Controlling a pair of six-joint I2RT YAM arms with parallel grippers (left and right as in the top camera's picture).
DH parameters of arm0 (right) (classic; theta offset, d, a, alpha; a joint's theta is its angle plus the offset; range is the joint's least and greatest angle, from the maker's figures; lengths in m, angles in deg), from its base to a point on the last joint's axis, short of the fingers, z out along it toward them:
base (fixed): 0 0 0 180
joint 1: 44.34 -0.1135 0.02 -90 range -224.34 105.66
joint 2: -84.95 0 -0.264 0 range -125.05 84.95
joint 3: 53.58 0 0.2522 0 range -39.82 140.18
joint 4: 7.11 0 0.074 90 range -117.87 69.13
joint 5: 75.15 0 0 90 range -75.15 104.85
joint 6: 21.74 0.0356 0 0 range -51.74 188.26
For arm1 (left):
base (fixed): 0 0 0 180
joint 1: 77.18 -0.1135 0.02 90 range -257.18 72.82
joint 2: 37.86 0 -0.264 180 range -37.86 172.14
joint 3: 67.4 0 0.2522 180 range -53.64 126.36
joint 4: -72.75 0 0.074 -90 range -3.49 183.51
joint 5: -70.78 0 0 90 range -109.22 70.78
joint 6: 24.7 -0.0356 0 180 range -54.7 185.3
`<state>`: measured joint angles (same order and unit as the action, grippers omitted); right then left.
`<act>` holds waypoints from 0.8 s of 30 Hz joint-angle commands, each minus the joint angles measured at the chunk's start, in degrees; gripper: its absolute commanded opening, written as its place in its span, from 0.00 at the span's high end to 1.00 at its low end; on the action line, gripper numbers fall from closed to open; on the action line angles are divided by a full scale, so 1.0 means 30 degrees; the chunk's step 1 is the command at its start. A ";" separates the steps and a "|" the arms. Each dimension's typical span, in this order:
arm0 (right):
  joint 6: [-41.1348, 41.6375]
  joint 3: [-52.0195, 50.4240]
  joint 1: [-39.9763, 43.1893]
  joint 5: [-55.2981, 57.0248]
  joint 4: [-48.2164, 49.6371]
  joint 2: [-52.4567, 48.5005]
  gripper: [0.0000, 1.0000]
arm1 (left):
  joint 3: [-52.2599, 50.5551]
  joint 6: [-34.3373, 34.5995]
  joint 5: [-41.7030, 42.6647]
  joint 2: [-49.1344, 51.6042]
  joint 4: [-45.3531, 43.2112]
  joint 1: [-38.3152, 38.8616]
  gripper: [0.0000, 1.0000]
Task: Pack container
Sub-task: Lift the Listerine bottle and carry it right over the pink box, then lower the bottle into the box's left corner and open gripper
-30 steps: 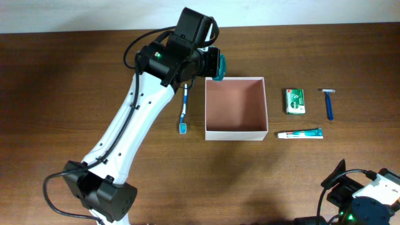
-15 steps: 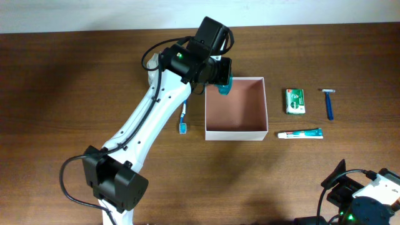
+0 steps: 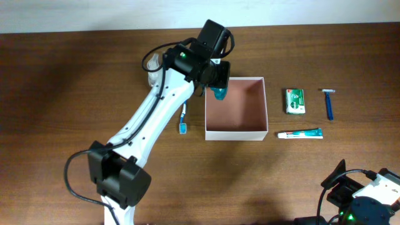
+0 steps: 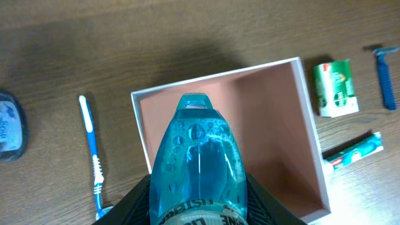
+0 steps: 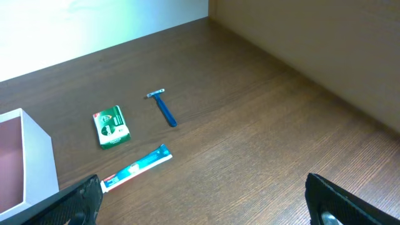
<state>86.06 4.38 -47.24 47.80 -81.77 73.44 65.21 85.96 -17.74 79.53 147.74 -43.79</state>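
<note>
Since a second ago the left arm has swung from outside the far-left corner of the square white cardboard container (image 3: pixel 236 133) to above its left side; the container itself, the toothbrush (image 3: pixel 184 115) to its left and the toothpaste tube (image 3: pixel 300 134) to its right lie unmoved. The container sits mid-table on the brown wooden table (image 3: pixel 62 94), its open top facing up and its walls square to the table's edges; being square, it has no long axis. The left gripper (image 3: pixel 219 87) clamps a translucent blue plastic bottle (image 4: pixel 199 162) at a middling width, the bottle's long axis running away from the fingers and its narrow end pointing down into the container's far-left part (image 4: pixel 269 125). It does not touch the floor. The right gripper (image 5: pixel 206 209) stands wide, holding nothing.
</note>
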 commanded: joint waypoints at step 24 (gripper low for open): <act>0.0095 0.0226 -0.0138 0.0022 0.0058 0.0146 0.01 | 0.0750 0.0255 -0.0954 0.1545 0.0102 0.0248 0.70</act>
<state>86.06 4.38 -47.24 47.80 -81.77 73.44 65.21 86.11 -19.93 84.90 148.60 -43.42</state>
